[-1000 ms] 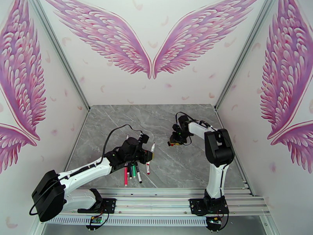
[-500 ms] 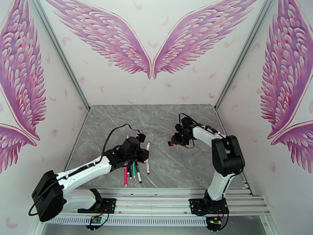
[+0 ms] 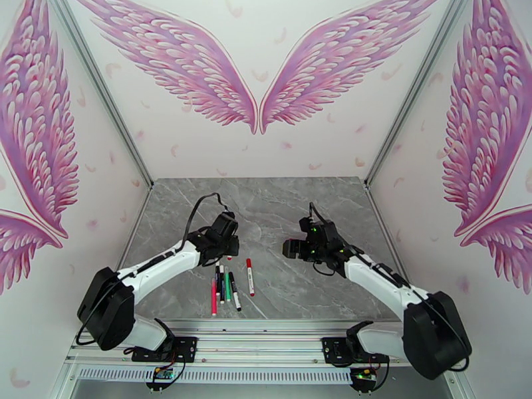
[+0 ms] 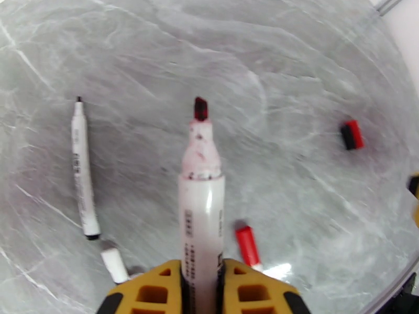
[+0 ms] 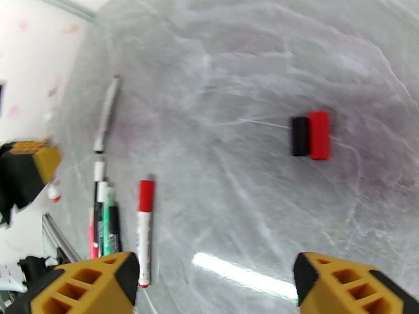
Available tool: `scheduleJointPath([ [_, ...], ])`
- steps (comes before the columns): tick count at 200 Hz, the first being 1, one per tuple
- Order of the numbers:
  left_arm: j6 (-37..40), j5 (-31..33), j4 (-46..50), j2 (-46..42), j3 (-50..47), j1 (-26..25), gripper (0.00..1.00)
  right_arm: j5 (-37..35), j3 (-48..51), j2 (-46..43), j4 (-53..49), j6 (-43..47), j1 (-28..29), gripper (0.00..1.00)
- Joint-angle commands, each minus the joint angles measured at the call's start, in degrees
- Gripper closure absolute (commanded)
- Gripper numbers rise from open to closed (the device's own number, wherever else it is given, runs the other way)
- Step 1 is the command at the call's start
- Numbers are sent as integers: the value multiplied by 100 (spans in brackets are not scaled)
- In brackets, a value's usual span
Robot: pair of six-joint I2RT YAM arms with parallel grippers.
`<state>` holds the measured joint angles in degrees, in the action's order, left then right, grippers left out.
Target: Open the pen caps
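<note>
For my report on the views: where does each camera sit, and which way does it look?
Top external: above and behind the arms, looking down at the grey marble table; the left arm, the right arm and their bases show.
Left wrist: on the left arm, looking along the left claw, shut on an uncapped red marker.
Right wrist: on the right arm, looking down past the open right claw.
Shared: both wrist views show the loose red cap and the red-capped pen.
</note>
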<state>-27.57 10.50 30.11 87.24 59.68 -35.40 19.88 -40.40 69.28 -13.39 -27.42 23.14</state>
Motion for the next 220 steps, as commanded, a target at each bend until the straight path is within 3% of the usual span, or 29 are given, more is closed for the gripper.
scheduleJointPath([
  [1, 326, 458, 237, 368, 300, 171, 99, -78, 248, -449, 600, -423, 289, 1],
  [58, 458, 1187, 339, 1283, 785, 409, 98, -181, 349, -988, 642, -712, 831, 1],
  [168, 368, 1216, 362, 2560, 1571, 519, 93, -265, 338, -933, 579, -883, 921, 1],
  [220, 235, 1413, 469, 2594, 1468, 518, 88, -195, 220, -720, 748, -976, 946, 1],
])
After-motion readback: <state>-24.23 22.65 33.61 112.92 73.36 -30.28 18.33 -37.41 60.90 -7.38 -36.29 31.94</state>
